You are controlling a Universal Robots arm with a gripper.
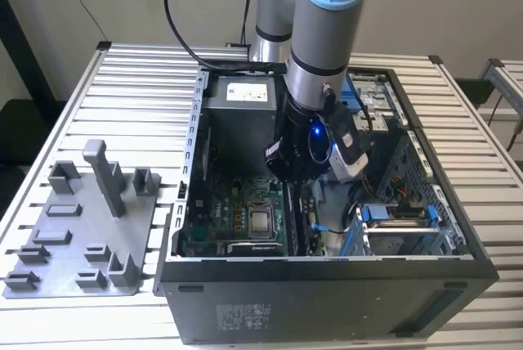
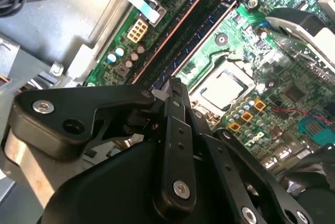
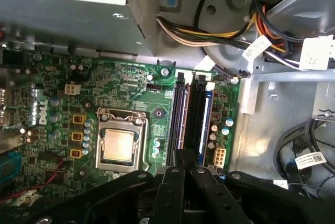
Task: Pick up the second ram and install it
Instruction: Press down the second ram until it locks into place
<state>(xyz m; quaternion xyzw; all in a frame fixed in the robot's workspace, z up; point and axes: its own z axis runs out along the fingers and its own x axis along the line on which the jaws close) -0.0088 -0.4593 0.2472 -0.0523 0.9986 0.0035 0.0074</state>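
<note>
Blue second ram [image 3: 205, 122] in motherboard [image 3: 131, 85] slot; hand [image 3: 184, 164] pinched just above.

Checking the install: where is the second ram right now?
In both wrist views the second ram stands in the motherboard slots beside the CPU socket, directly under the hand.

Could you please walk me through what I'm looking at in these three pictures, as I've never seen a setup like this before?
The exterior view shows a robot arm reaching down into an open computer case that lies on a slatted table. Beside the case, on the exterior view's left, sits a grey holder tray with upright posts. The other two pictures come from cameras riding near the arm's wrist, looking down past the black gripper at the green motherboard with its silver processor. The gripper sits right over the long memory slots, where the dark blue ram stands on edge. Whether the gripper grips it, I cannot tell.
</note>
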